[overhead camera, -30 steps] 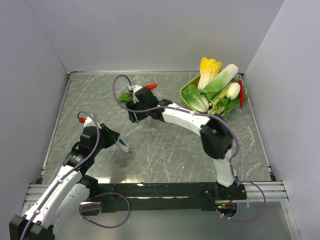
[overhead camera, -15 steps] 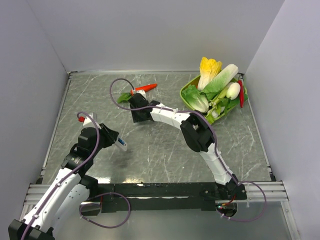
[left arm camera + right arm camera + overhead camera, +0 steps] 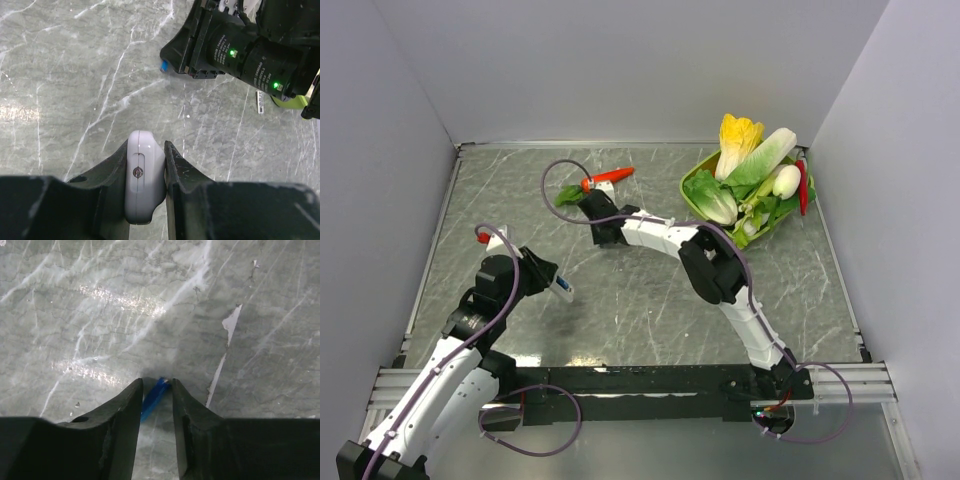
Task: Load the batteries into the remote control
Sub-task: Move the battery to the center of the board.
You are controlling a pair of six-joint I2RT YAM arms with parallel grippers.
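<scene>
Left claw (image 3: pixel 146 148) is clamped on the remote (image 3: pixel 145 182), one finger against each broad face, so the left wrist camera sees only its narrow grey-white edge and the rounded end poking out past the fingertips. From above, this claw (image 3: pixel 551 281) sits over the left-middle part of the table (image 3: pixel 650 300), with the remote (image 3: pixel 564 290) pointing towards the centre. Right claw (image 3: pixel 156 385) is down at the table surface farther back, its fingers drawn close together around a small blue battery (image 3: pixel 152 396). The battery lies slanted in the narrow gap, its far end by the right finger and its near part against the left finger, but it is not yet pinched. The left wrist camera shows the right claw (image 3: pixel 192 47) low over the marble, with the blue tip of the battery (image 3: pixel 163 65) peeking out at its base. In the overhead view the right claw (image 3: pixel 606 234) is just in front of a carrot (image 3: pixel 608 177), and a green tray (image 3: pixel 690 196) of vegetables stands at the back right, well apart from both claws.
</scene>
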